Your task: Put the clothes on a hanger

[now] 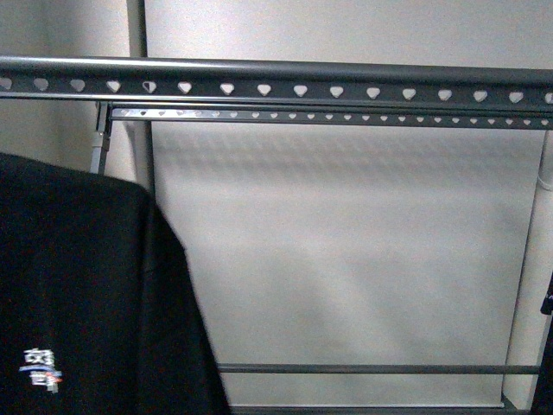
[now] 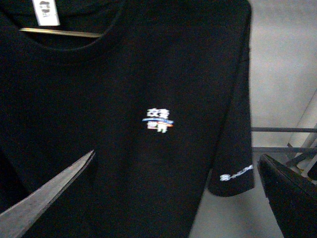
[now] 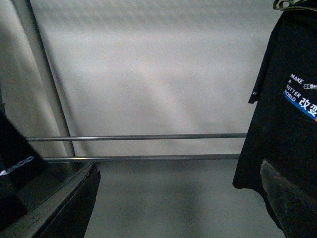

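The black T-shirt (image 1: 78,285) hangs at the lower left of the front view, its small chest logo (image 1: 39,367) showing. It fills the left wrist view (image 2: 124,74), with the white neck label (image 2: 45,11), chest logo (image 2: 159,120) and a sleeve print (image 2: 237,173). My left gripper (image 2: 178,198) is open just in front of its lower chest, holding nothing. The grey rack (image 1: 276,69) spans the top, with heart-holed bars. My right gripper (image 3: 178,203) is open and empty; black cloth with the "MAKE A BETTER WORLD" print (image 3: 302,94) hangs by one finger.
A thin pale bar (image 2: 59,32) shows inside the shirt's neck. The rack's lower cross rails (image 3: 138,137) run in front of a white wall (image 1: 346,251). An upright post (image 1: 138,104) stands at the left. Dark cloth with a small white print (image 3: 15,163) sits at the right wrist view's edge.
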